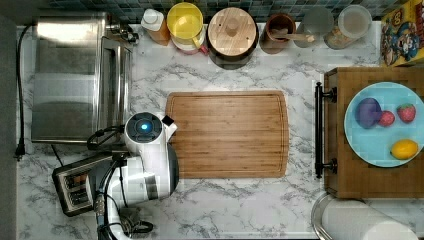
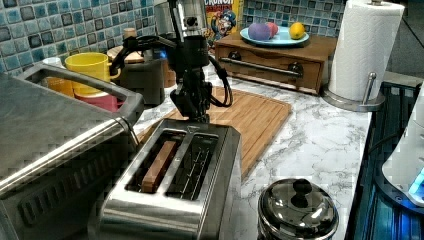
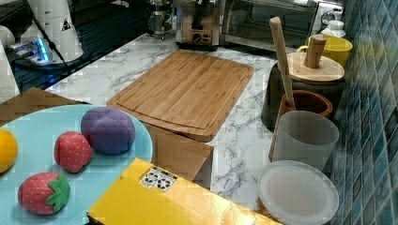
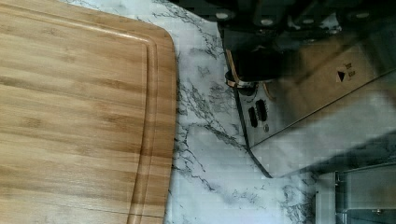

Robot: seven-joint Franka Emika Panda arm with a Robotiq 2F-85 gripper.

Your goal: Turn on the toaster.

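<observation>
The toaster (image 1: 74, 187) is a small steel box with two dark slots at the top view's lower left, partly under my arm. In the left view the toaster (image 2: 185, 175) stands in the foreground with a brown slice (image 2: 157, 167) in one slot. My gripper (image 2: 200, 116) hangs pointing down at the toaster's far end, against the end face. The wrist view shows that end face (image 4: 299, 107) with small buttons, and my gripper (image 4: 254, 65) sits as a dark mass over the lever area. In the right view the gripper (image 3: 199, 14) is in front of the toaster's (image 3: 197, 28) control face.
A large steel toaster oven (image 1: 75, 80) stands right beside the toaster. A bamboo cutting board (image 1: 227, 134) lies mid-counter. Jars and a yellow cup (image 1: 185, 22) line the back wall. A steel pot lid (image 2: 297, 210) and a paper towel roll (image 2: 367, 47) stand along the counter's edge.
</observation>
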